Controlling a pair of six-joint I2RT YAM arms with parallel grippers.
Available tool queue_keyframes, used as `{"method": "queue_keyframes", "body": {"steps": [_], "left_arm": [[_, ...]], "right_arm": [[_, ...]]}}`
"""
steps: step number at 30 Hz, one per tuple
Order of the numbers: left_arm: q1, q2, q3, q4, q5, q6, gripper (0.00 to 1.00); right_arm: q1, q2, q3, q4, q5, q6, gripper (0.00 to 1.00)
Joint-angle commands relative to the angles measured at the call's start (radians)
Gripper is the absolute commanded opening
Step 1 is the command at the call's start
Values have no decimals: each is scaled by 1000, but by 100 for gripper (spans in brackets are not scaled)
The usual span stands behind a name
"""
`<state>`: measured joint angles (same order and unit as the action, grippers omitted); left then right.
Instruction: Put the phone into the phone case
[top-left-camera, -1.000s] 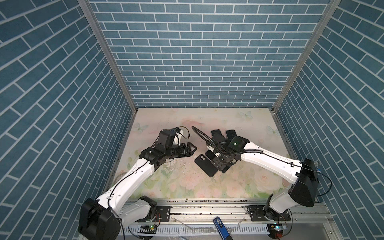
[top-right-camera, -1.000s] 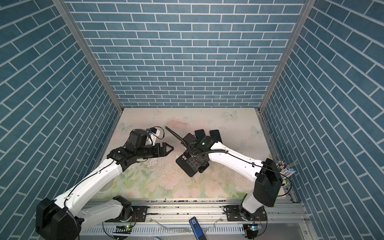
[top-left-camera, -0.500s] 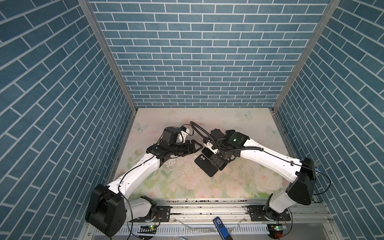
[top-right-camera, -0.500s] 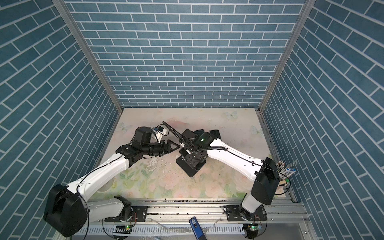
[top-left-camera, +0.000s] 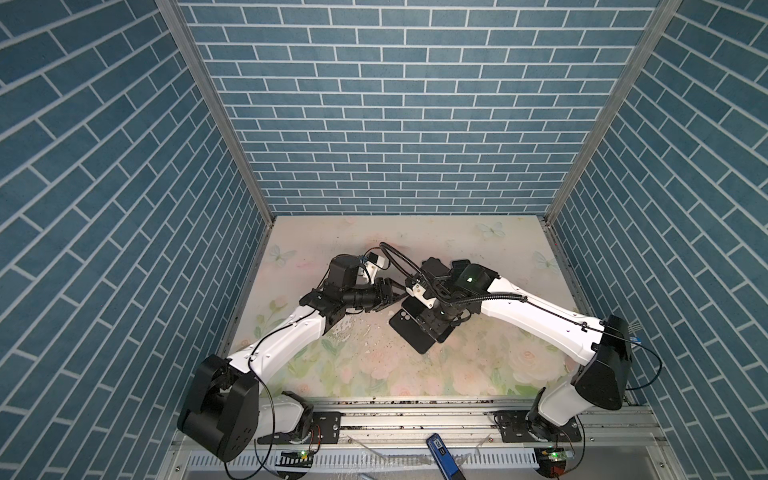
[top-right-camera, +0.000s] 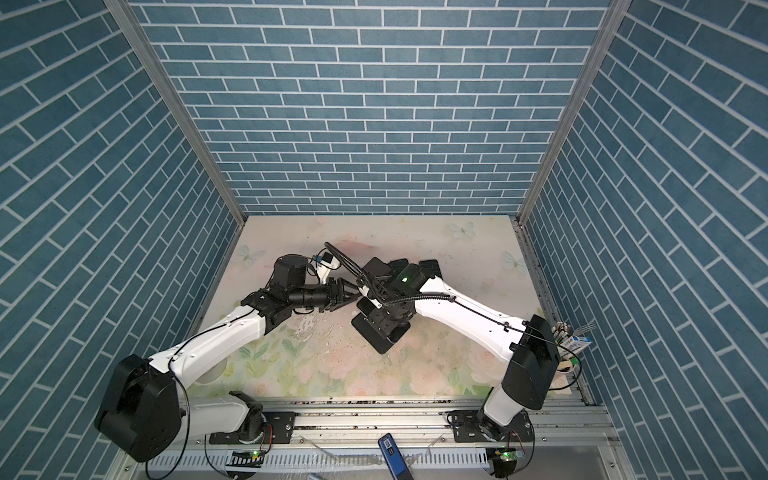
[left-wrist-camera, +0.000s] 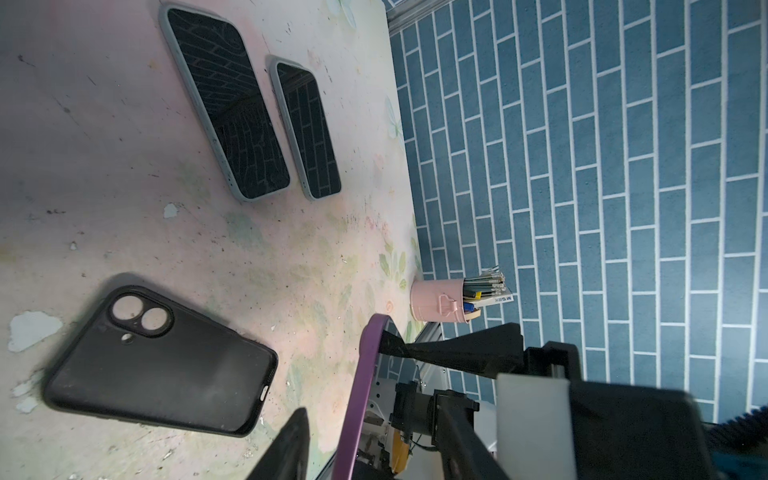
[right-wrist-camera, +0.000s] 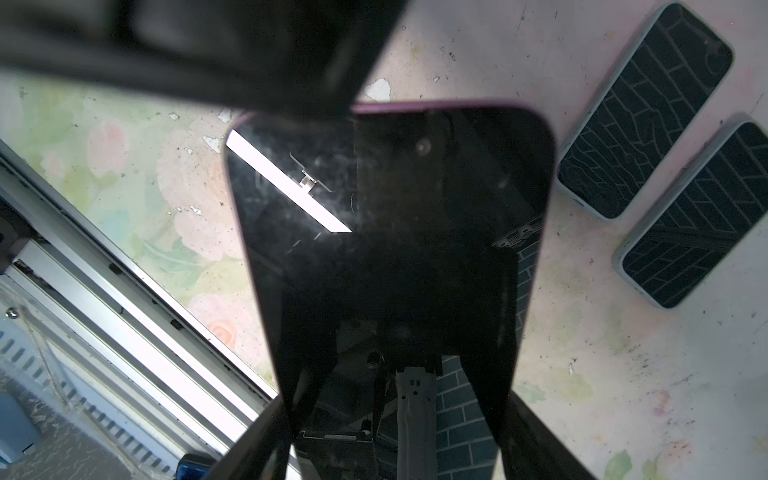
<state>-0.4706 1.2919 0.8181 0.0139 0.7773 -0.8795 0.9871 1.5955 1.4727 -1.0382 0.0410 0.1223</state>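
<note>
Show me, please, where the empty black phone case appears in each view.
In both top views: the phone case sits lower centre, in front of the landmark.
Left wrist: it lies flat, with its camera holes showing.
Right wrist: not visible.
Landmark: two grey-rimmed phones, lying side by side.

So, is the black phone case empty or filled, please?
Empty: table shows through camera holes in the black case; the right hand holds the purple phone.

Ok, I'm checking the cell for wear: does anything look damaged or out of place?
The floral printed tabletop is chipped: white patches where the print has flaked off lie beside the empty black phone case. The purple-edged phone in the right end effector looks unbroken. Nothing else stands out.
</note>
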Motion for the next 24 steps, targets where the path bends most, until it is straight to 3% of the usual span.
{"method": "queue_keyframes", "body": {"steps": [1, 17, 24], "left_arm": [[-5, 10, -20, 22, 27, -6, 46], [-9, 10, -70, 139, 98, -86, 34], [-10, 28, -83, 241, 135, -143, 23]], "right_arm": [[1, -13, 49, -11, -13, -27, 65], [1, 0, 78, -5, -49, -10, 65], [1, 13, 102, -16, -49, -9, 65]]}}
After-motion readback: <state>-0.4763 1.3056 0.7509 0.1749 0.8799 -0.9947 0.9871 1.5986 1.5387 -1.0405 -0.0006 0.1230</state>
